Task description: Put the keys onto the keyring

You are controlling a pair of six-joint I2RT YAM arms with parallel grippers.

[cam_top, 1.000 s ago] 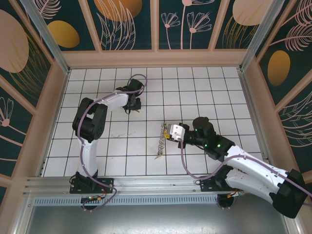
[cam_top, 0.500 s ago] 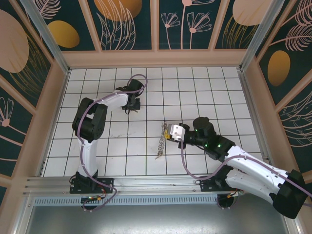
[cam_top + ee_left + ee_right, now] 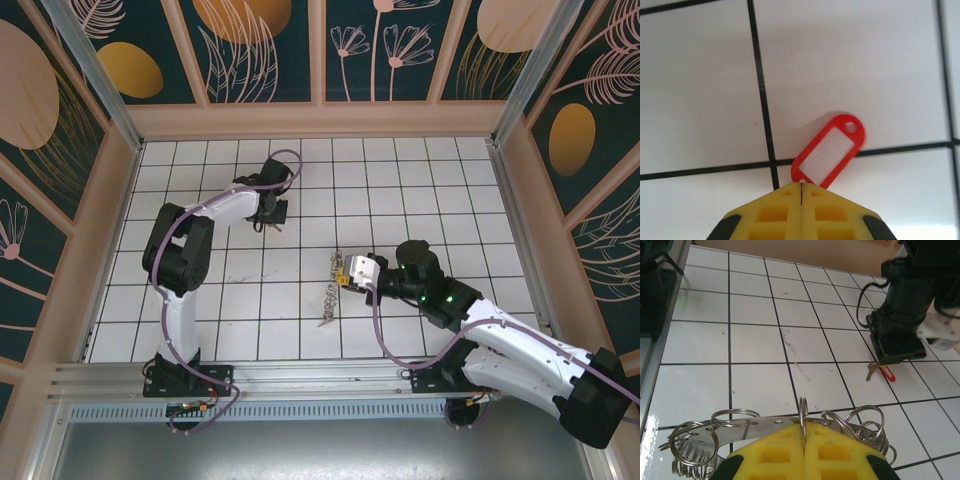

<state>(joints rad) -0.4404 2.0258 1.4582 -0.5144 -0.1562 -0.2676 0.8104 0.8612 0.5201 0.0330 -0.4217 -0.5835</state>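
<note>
Left gripper point(image 3: 801, 187): yellow fingers pressed together, only a hairline seam between them. They are shut over the near end of the red tag point(image 3: 829, 150). The rest of the tag lies flat on the white tiled table point(image 3: 700, 100), slanting up and right across a dark grout line, with its small hole at the far end.

Top view: this gripper is down at table level in the left-centre of the floor, well apart from the other arm.

Right wrist view, far off: a small silvery key point(image 3: 870, 372) pokes out on one side of the left gripper's tip and the red tag on the other, both low against the tile.

Keyring point(image 3: 760, 425): held off the floor near table centre. It shows a flat grey strip strung with many wire loops, bunched to either side of the grip. Top view shows it as a thin chain of loops trailing toward the near edge.

Right gripper point(image 3: 803, 434): fingers clamped shut on the strip, one loop standing upright at the seam.
</note>
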